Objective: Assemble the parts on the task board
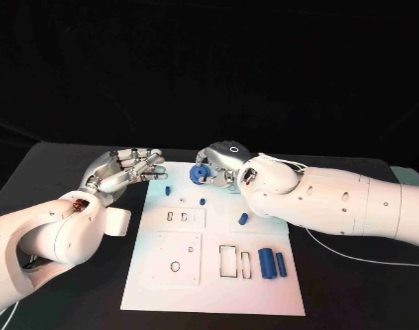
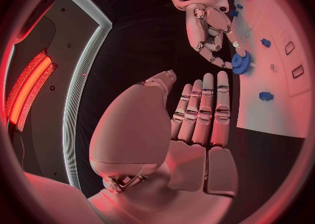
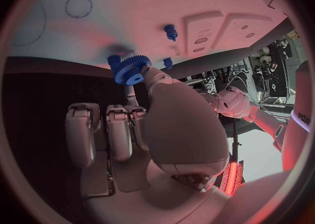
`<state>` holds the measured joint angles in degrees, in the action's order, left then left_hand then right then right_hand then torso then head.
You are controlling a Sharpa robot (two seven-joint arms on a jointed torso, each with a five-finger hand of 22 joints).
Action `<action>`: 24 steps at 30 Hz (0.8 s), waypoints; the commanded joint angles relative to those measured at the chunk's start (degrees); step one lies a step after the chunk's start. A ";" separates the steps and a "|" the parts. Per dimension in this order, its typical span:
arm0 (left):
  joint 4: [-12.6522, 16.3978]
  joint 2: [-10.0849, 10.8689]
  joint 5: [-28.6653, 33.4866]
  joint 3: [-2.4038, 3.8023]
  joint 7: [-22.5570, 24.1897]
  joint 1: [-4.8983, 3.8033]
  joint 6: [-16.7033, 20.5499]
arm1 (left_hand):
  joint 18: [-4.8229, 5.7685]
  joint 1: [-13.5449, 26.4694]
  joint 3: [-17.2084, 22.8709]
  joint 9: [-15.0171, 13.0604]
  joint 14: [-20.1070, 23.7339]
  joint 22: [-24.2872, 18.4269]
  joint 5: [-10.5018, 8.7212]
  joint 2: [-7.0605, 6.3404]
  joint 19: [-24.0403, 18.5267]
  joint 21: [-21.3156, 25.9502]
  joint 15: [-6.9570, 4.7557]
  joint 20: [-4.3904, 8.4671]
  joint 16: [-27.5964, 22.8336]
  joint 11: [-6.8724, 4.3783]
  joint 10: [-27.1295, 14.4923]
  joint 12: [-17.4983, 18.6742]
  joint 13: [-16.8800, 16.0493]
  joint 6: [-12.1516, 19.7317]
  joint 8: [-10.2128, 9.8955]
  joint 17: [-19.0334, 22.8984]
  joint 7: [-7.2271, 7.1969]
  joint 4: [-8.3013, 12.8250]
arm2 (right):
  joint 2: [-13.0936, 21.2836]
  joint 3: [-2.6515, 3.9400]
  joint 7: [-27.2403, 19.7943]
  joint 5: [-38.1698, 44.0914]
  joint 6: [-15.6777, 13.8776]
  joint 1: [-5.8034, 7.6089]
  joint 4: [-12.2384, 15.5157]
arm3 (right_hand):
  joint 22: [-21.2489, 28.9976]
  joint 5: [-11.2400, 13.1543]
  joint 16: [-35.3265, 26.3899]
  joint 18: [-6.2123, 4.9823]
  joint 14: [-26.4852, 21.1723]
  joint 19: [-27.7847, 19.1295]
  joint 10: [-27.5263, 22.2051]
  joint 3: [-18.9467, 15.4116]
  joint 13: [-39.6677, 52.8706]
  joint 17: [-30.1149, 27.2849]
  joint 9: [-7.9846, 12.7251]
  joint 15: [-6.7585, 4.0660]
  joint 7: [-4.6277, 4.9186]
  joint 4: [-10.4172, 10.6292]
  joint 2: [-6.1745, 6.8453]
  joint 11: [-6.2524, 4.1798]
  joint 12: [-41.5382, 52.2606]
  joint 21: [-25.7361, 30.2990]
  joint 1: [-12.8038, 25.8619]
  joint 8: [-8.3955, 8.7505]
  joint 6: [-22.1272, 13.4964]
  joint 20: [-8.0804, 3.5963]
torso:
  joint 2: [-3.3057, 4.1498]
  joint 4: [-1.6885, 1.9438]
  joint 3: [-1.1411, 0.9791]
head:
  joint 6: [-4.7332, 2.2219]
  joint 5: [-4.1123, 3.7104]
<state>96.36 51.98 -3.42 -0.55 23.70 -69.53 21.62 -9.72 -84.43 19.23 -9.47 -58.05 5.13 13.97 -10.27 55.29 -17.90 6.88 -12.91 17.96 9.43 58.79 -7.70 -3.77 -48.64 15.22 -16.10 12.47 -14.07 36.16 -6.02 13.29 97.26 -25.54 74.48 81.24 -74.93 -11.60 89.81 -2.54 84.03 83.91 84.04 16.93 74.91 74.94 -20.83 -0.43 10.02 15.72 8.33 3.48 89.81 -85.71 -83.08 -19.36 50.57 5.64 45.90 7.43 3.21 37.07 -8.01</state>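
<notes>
Holding a blue gear (image 1: 200,173) over the far edge of the task board (image 1: 213,295).
The right hand (image 1: 222,162) pinches the gear between its fingertips; the left hand (image 1: 122,172) hovers just beside the board's far left corner, fingers straight, side by side, gripping nothing.

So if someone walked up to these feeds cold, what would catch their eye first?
Probably the blue gear, pinched in the right hand over the far end of the white task board. Next, the left hand, open and holding nothing, hovering by the board's far left corner. Then the two blue cylinders lying side by side on the board's near right part.
</notes>
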 commanded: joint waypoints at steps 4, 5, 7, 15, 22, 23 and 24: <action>0.10 -0.14 -0.07 0.05 0.35 -0.09 -1.03 | -0.78 -0.57 0.45 0.05 0.10 -0.09 -0.25 -0.06 0.54 -0.09 0.09 0.04 -0.37 0.35 0.11 0.32 -0.01 0.39 -0.35 -0.05 0.47 0.03 | -0.69 -0.19 -0.03 1.01 2.23 -0.26 -0.53 | -10.17 0.42 0.19 1.20 5.97 2.89 5.96 0.50 15.09 15.06 -0.04 -0.50 -2.50 -0.03 0.04 -0.47 0.19 -0.32 1.05 -0.11 2.96 -0.45 | 0.00 -0.10 -0.06 | 0.07 0.09; 0.10 -0.13 -0.07 0.05 0.34 -0.09 -1.03 | -0.78 -0.57 0.45 0.05 0.10 -0.09 -0.25 -0.06 0.54 -0.09 0.09 0.04 -0.37 0.35 0.11 0.32 -0.01 0.39 -0.35 -0.05 0.47 0.03 | -0.76 -0.23 -0.10 0.99 2.46 -0.29 -0.59 | -10.17 0.42 0.19 1.20 5.97 2.89 5.96 0.50 15.09 15.06 -0.04 -0.50 -2.50 -0.03 0.04 -0.47 0.19 -0.32 1.05 -0.11 2.96 -0.45 | 0.03 -0.12 -0.09 | 0.08 0.20; 0.10 -0.13 -0.07 0.05 0.34 -0.09 -1.03 | -0.78 -0.57 0.45 0.05 0.10 -0.09 -0.25 -0.06 0.54 -0.09 0.09 0.04 -0.37 0.35 0.11 0.32 -0.01 0.39 -0.35 -0.05 0.47 0.03 | -0.85 -0.28 -0.28 0.85 2.93 -0.34 -0.67 | -10.17 0.42 0.19 1.20 5.97 2.89 5.96 0.50 15.09 15.06 -0.04 -0.50 -2.50 -0.03 0.04 -0.47 0.19 -0.32 1.05 -0.11 2.96 -0.45 | 0.03 -0.11 -0.09 | 0.18 0.18; 0.11 -0.08 -0.07 0.05 0.34 -0.09 -1.00 | -0.78 -0.57 0.45 0.05 0.10 -0.09 -0.25 -0.06 0.54 -0.09 0.09 0.04 -0.37 0.35 0.11 0.32 -0.01 0.39 -0.35 -0.05 0.47 0.03 | -0.91 -0.42 -0.91 0.43 4.22 -0.47 -0.83 | -10.16 0.51 0.19 1.20 5.97 2.88 5.96 0.62 15.09 15.06 -0.03 -0.49 -2.47 0.00 0.15 -0.45 0.19 -0.30 1.27 -0.01 2.98 -0.44 | 0.03 -0.15 -0.08 | 0.21 0.23; 0.11 -0.07 -0.07 0.05 0.34 -0.09 -1.01 | -0.78 -0.57 0.45 0.05 0.10 -0.09 -0.25 -0.06 0.54 -0.09 0.09 0.04 -0.37 0.35 0.11 0.32 -0.01 0.39 -0.35 -0.05 0.47 0.03 | -1.29 -0.50 -1.03 0.34 4.05 -0.55 -1.46 | -10.03 0.78 0.19 1.16 5.97 2.77 5.96 0.98 15.09 15.06 0.05 -0.40 -2.30 0.05 0.52 -0.32 0.19 -0.17 1.90 0.49 2.71 -0.38 | 0.00 -0.09 -0.07 | 0.21 0.14; 0.11 -0.07 -0.07 0.05 0.34 -0.09 -1.01 | -0.78 -0.57 0.45 0.05 0.10 -0.09 -0.25 -0.06 0.54 -0.09 0.09 0.04 -0.37 0.35 0.11 0.32 -0.01 0.39 -0.35 -0.05 0.47 0.03 | -1.36 -0.50 -1.03 0.34 3.96 -0.56 -1.55 | -9.95 0.95 0.19 1.14 5.97 2.71 5.96 1.18 15.09 15.06 0.16 -0.29 -2.10 0.07 0.73 -0.15 0.19 -0.09 2.25 0.96 2.28 -0.32 | 0.01 -0.07 -0.07 | 0.24 0.10; 0.11 -0.07 -0.07 0.05 0.34 -0.09 -1.01 | -0.78 -0.57 0.45 0.05 0.10 -0.09 -0.25 -0.06 0.54 -0.09 0.09 0.04 -0.37 0.35 0.11 0.32 -0.01 0.39 -0.35 -0.05 0.47 0.03 | -1.42 -0.51 -1.04 0.32 3.87 -0.56 -1.63 | -9.89 1.07 0.19 1.12 5.97 2.66 5.96 1.30 15.09 15.06 0.27 -0.18 -1.92 0.10 0.89 -0.01 0.19 -0.03 2.51 1.35 1.91 -0.25 | 0.01 -0.07 -0.07 | 0.24 0.11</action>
<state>96.36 52.00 -3.42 -0.55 23.67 -69.53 21.59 -9.72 -84.43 19.23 -9.47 -58.05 5.09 13.97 -10.27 55.29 -17.90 6.88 -12.91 17.96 9.43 58.79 -7.71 -3.77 -48.64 15.22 -16.09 12.47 -14.07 34.85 -6.44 12.79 97.23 -22.88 74.04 79.67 -74.91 -10.70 89.81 -1.68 84.02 83.91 84.04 17.96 74.95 74.93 -20.73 -0.43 9.23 15.80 9.22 3.48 89.81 -85.70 -81.03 -18.26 51.34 5.64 45.92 7.31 3.13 37.28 -7.84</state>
